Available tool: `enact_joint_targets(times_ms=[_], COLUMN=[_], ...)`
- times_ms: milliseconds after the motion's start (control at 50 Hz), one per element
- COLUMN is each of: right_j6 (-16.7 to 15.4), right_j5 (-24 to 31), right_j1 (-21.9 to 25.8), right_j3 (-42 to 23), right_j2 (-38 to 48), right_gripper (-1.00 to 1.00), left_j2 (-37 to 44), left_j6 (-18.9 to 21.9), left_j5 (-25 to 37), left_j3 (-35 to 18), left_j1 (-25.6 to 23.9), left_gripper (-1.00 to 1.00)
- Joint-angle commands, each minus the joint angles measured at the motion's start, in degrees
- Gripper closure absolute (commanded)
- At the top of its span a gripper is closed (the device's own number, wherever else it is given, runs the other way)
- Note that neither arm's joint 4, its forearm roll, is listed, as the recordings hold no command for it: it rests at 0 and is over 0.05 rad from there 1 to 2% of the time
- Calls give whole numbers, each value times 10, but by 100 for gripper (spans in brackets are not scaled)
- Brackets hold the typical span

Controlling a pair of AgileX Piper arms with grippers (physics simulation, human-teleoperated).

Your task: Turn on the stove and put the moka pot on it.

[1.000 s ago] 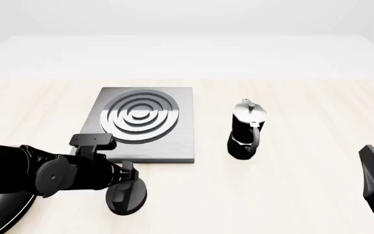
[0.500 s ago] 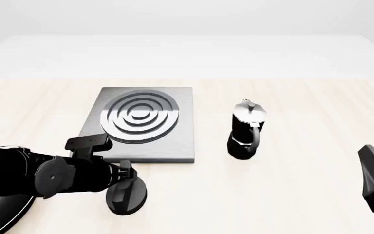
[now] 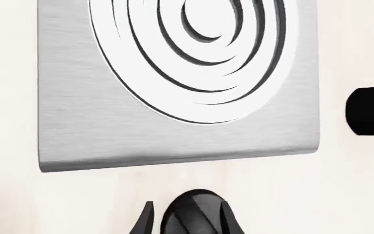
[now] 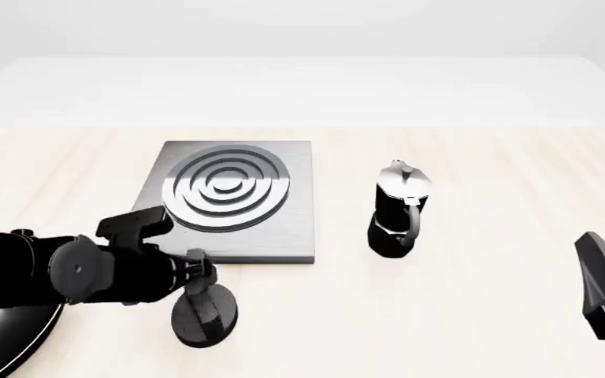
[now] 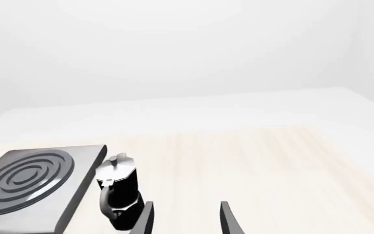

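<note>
While the left tool (image 4: 199, 285) sits over the black oval knob (image 4: 204, 313) near the worktop's (image 4: 471, 315) front edge, its two fingers flank the knob on either side in the left wrist view, jaws closed onto it. The stove (image 4: 234, 199) lies flat just beyond the knob, left of the worktop's centre, burner rings bare. The moka pot (image 4: 397, 209) stands upright on the wood just right of the stove, apart from it, handle facing the front edge. Over at the front right corner, the right tool (image 5: 185, 218) hangs with its fingers spread apart, gripping nothing, the pot well ahead of it.
</note>
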Motion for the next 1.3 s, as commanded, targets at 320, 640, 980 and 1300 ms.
enact_joint_targets(times_ms=[320, 640, 980, 1300], right_j6=[-7, 15, 4, 8], right_j5=[-22, -34, 21, 8], right_j1=[2, 54, 108, 164], right_j3=[0, -87, -175, -210], right_j2=[30, 222, 279, 360], right_gripper=[-100, -100, -100, -100], left_j2=[-91, -322, -641, -848], left_j6=[-3, 13, 60, 96], left_j5=[39, 19, 1, -9], left_j3=[12, 67, 165, 238], left_j1=[149, 189, 225, 243], left_gripper=[-100, -100, -100, -100])
